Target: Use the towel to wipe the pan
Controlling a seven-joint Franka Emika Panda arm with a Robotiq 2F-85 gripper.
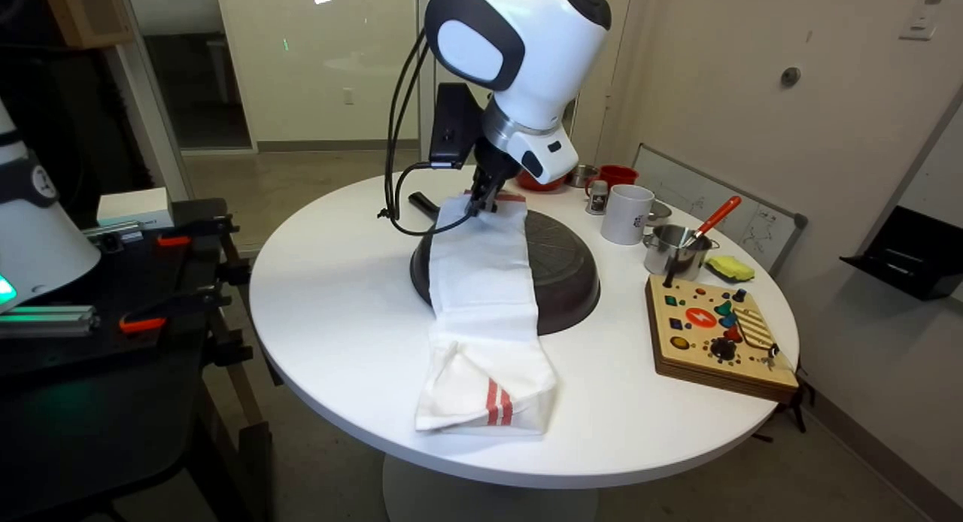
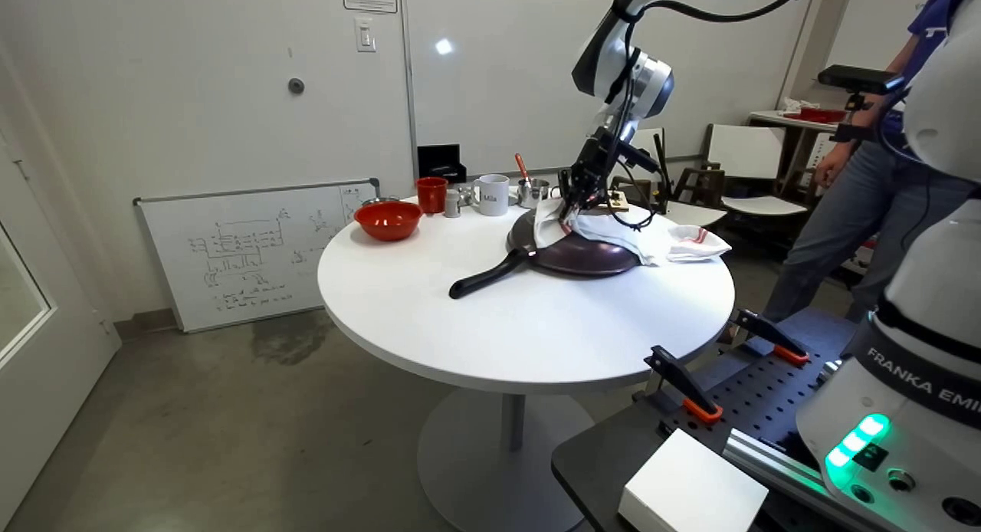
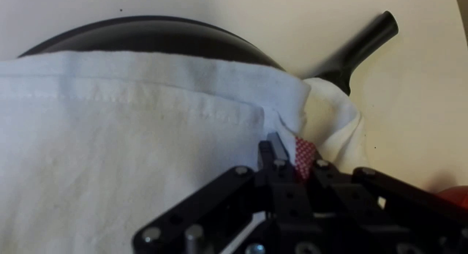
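Note:
The dark pan (image 1: 568, 274) lies on the round white table, seemingly bottom up; it also shows in an exterior view (image 2: 586, 256) and the wrist view (image 3: 153, 36). Its black handle (image 2: 490, 275) rests out to one side. The white towel (image 1: 481, 281) lies lengthwise across the pan; its far end with red stripes is bunched on the table. It also shows in the wrist view (image 3: 128, 148). My gripper (image 3: 294, 151) is shut on the other end of the towel, with a red patch pinched between the fingers, over the pan near its handle side. In an exterior view the fingertips (image 1: 481, 204) are partly hidden.
A red bowl (image 2: 388, 220), red mug (image 1: 620, 176), white mug (image 1: 626, 215), shaker (image 1: 597, 197), metal pot with a red-handled utensil (image 1: 669, 253), yellow sponge (image 1: 730, 268) and wooden knob board (image 1: 715, 338) stand along the table's side. A person (image 2: 889, 164) stands beyond the table.

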